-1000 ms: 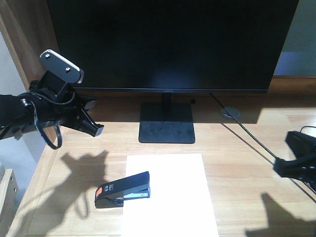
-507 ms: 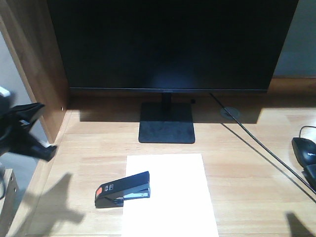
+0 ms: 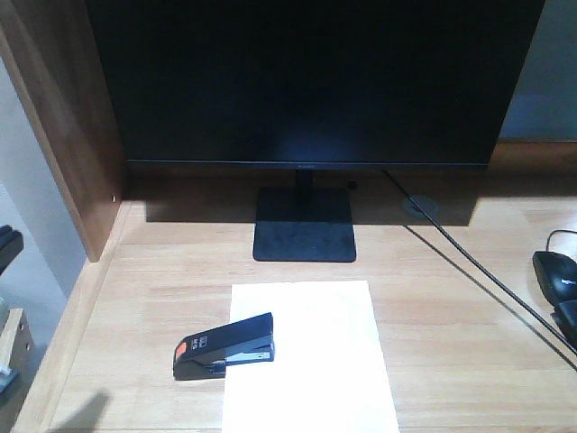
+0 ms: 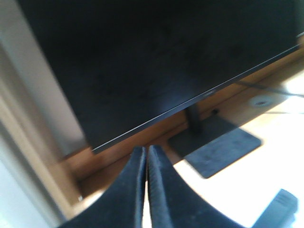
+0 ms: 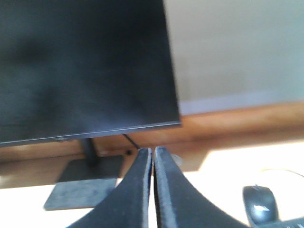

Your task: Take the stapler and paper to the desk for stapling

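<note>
I see stapler (image 3: 224, 346) lying half on paper (image 3: 309, 361), mid-desk (image 3: 433, 307). Left gripper (image 4: 145, 164) pressed together, empty. Right gripper (image 5: 153, 164) same. Risk I judge: paper sliding under stapler, misaligning staple, if nudged.

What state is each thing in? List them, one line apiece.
stapler: closed, lying flat, its front end over the paper's left edge
paper: flat on the desk
monitor: screen dark
mouse: resting on desk, untouched
left gripper: shut, empty
right gripper: shut, empty
</note>
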